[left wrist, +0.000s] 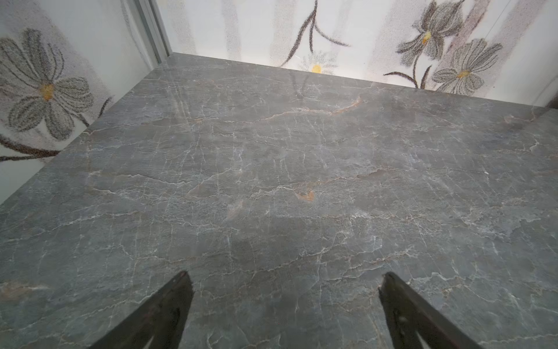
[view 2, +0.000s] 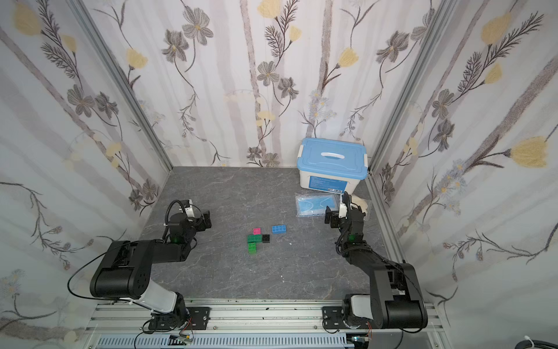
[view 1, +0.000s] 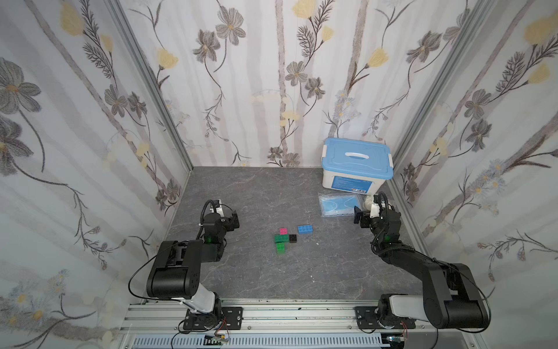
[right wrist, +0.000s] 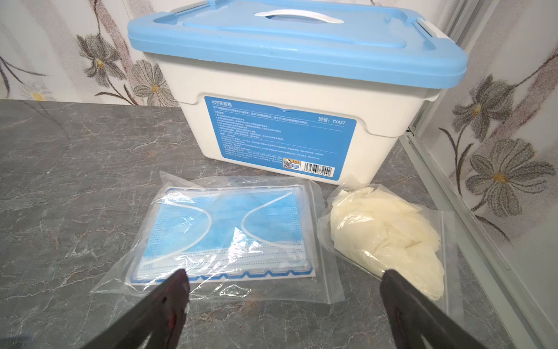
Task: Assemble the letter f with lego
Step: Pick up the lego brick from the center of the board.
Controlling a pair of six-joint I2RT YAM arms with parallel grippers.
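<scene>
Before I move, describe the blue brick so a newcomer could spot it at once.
From the blue-lidded white box in the far corner, come forward past the packet of masks to the bricks mid-table. The blue brick lies apart from the others, nearest the packet, the only blue one.

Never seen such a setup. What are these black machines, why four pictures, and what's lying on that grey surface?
They are two robot arms at a grey table. Two pictures look down from overhead, almost identical; two are taken from the arms' wrists. Mid-table lie a pink toy brick, black brick, dark-green brick and light-green brick close together, a blue brick slightly apart. Toward the far corner on the right arm's side sit a blue-lidded box, a packet of masks and a bag of gloves. The left gripper and right gripper are both open, holding nothing.
</scene>
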